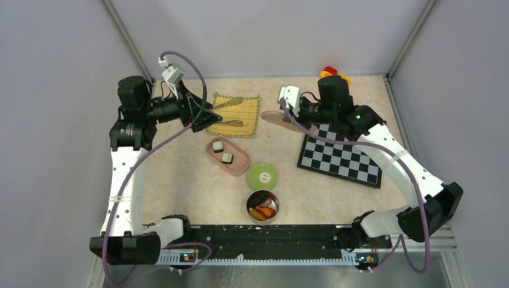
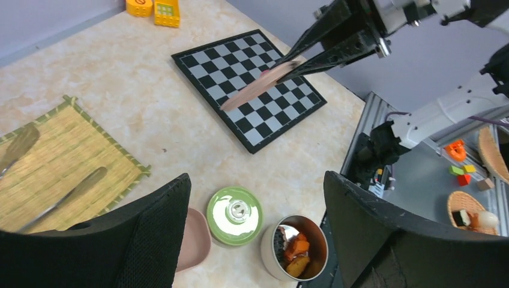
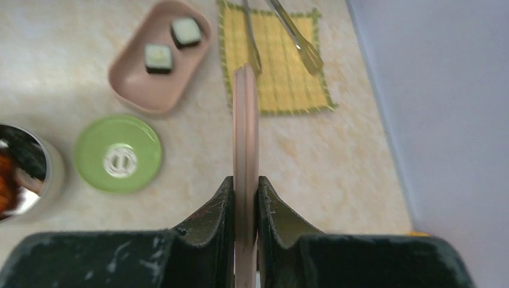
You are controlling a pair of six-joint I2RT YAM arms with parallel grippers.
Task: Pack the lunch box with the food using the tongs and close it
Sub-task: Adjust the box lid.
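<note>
left fingers (image 2: pixel 150 240): apart; tongs (image 2: pixel 66 195) on mat (image 2: pixel 72 150) just beside them, not between
right fingers (image 3: pixel 207 225): clamped on pink lid (image 3: pixel 245 132)

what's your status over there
Left gripper open, empty, by the mat. Right gripper shut on pink lid. Tongs lying on mat, two sushi rolls in pink box. Nothing over the box.

The left gripper (image 2: pixel 255 180) is gaping wide, clear of the green lid (image 2: pixel 234 214). In front of that lid, a steel tin (image 2: pixel 268 252) is holding orange food (image 2: pixel 297 249). Left of it, tongs (image 2: pixel 66 195) are lying on a straw mat (image 2: pixel 72 144). Beyond it, the right gripper (image 2: pixel 298 60) is pinching a pink lid (image 2: pixel 258 87) over a checkerboard (image 2: pixel 240 66).
</note>
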